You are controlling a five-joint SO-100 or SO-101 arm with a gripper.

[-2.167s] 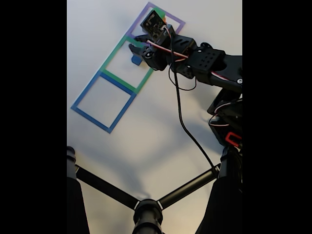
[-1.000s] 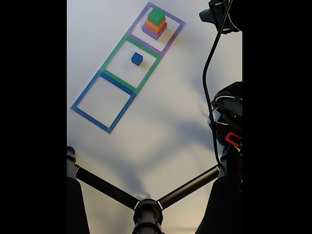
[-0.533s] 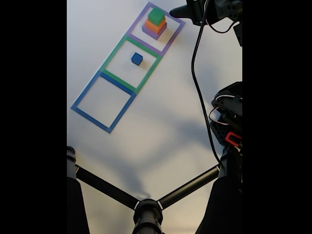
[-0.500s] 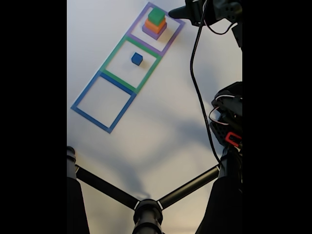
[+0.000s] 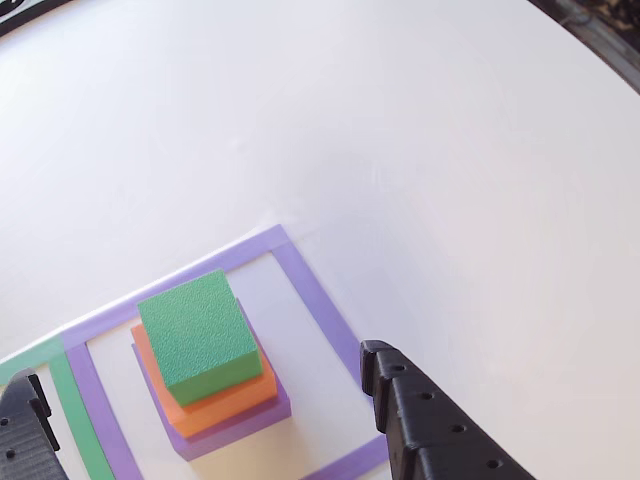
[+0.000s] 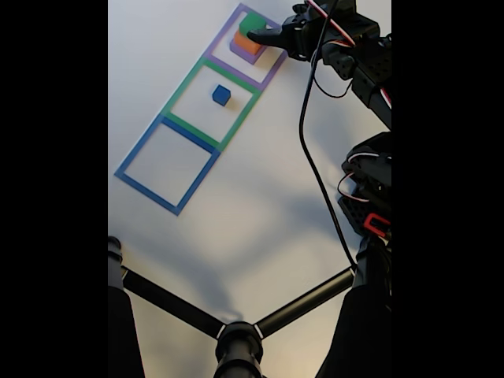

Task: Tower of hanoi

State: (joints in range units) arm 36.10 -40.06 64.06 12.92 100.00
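Three matte plastic square blocks sit stacked between the spread fingers (image 5: 420,420) of the black two-finger gripper (image 5: 200,425): green block (image 5: 197,337) on orange block (image 5: 215,398) on flat purple block (image 5: 240,425), inside the purple tape outline (image 5: 315,290). A small blue cube (image 6: 221,95) rests well apart in the green tape outline (image 6: 183,83). The blocks look light, rigid and slightly grippy; the green one's opposite vertical sides seem the best hold.

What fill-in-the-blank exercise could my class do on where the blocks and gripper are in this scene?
1. The green block sits directly on the ____ block.
2. The blue cube stands inside the ____ tape square.
3. The stack stands inside the ____ tape square.
4. The gripper's jaws are ____, on either side of the stack.

Missing words: orange; green; purple; open
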